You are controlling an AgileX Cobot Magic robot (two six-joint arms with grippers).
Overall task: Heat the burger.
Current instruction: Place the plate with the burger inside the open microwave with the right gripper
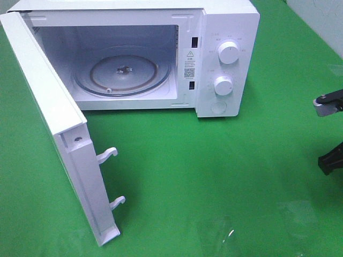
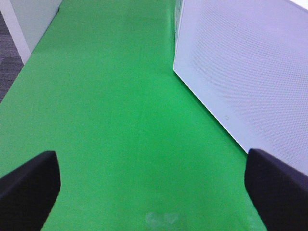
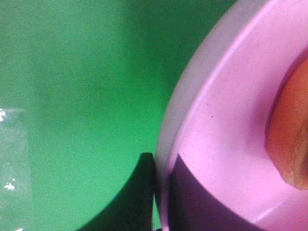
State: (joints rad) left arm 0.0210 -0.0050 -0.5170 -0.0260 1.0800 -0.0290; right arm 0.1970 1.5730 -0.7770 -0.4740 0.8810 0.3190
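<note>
The right gripper (image 3: 161, 195) is pinching the rim of a round pink plate (image 3: 216, 120). Its two dark fingers are pressing together, one on each side of the edge. A round tan-brown burger (image 3: 291, 134) is sitting on that plate, just past the fingers and toward the plate's middle, and only its edge is showing. On the outer side of the fingers a flat green cloth (image 3: 72, 72) is spreading out. I cannot tell if the plate is resting on the cloth or hanging above it. The left gripper (image 2: 154, 192) is hanging over the green cloth, with its two black fingers (image 2: 29, 187) standing wide apart and only cloth showing between them. Just ahead of one finger, the open white door (image 2: 250, 72) of a big white box-shaped microwave (image 1: 228, 21) is standing. Inside the microwave a round glass tray (image 1: 123, 75) is lying flat.
</note>
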